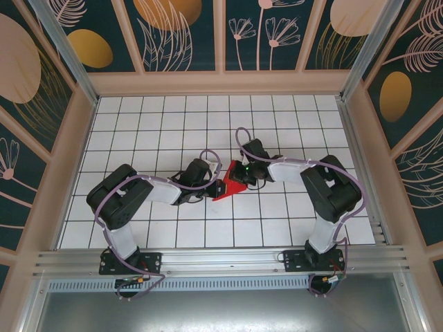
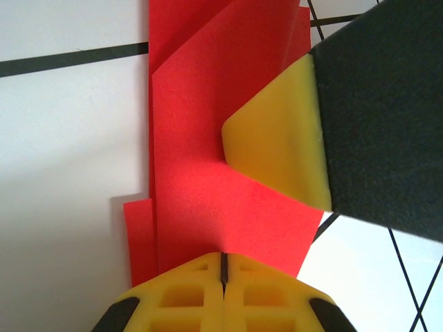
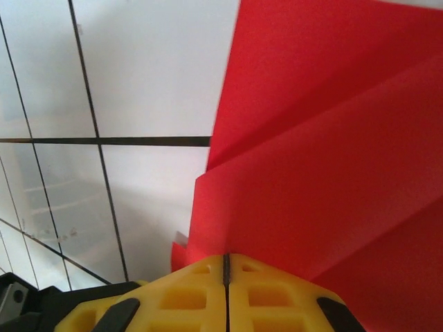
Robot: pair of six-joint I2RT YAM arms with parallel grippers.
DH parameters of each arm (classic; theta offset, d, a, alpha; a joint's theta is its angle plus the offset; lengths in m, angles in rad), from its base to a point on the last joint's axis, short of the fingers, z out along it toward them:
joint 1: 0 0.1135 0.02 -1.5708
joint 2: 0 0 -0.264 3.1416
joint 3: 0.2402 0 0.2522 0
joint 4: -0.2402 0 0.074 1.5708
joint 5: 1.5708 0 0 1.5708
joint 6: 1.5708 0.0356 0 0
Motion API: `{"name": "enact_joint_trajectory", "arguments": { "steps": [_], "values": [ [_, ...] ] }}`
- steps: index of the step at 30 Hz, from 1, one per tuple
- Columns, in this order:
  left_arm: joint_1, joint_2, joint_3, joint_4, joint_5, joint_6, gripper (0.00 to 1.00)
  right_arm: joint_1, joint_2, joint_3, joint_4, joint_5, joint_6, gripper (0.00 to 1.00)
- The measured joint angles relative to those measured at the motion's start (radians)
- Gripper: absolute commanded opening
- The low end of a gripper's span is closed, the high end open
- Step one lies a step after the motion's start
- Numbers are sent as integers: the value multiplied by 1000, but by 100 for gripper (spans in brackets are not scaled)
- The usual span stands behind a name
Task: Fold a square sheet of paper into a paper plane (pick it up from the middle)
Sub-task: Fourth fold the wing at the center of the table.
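I saw the part-folded red sheet (image 1: 230, 188) near the worktop's (image 1: 159, 124) middle, away from every edge. My left gripper (image 2: 223, 268) pinched it, fingers closed tight, and my shut right gripper pressed on top of it.

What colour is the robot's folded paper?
Plain bright red paper, seen best in the right wrist view.

Looks like a purpose-built robot test booth in a lab, not a home. Walled on three sides by panels (image 1: 183, 31) printed with teal-and-gold plant motifs, held in aluminium posts (image 1: 66, 52). Floored with a white tabletop (image 1: 138, 117) ruled in a black grid. Fitted with a left arm (image 1: 124, 200) and right arm (image 1: 329, 190), bolted to an aluminium rail (image 1: 221, 261) at the near edge, trailing looped cables (image 1: 337, 169).
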Motion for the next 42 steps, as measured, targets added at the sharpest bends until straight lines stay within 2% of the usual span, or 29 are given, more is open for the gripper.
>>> {"name": "enact_joint_trajectory", "arguments": {
  "steps": [19,30,36,42],
  "values": [
    [1,0,-5,8,3,0,0,-75,6,-14,32,-63,-138,7],
    [1,0,-5,7,3,1,0,13,5,-64,87,-96,-124,6],
    [1,0,-6,9,3,1,0,11,13,-78,119,-94,-108,5],
    [1,0,-10,12,3,1,0,-48,19,-83,125,-117,-109,5]
  ]
}}
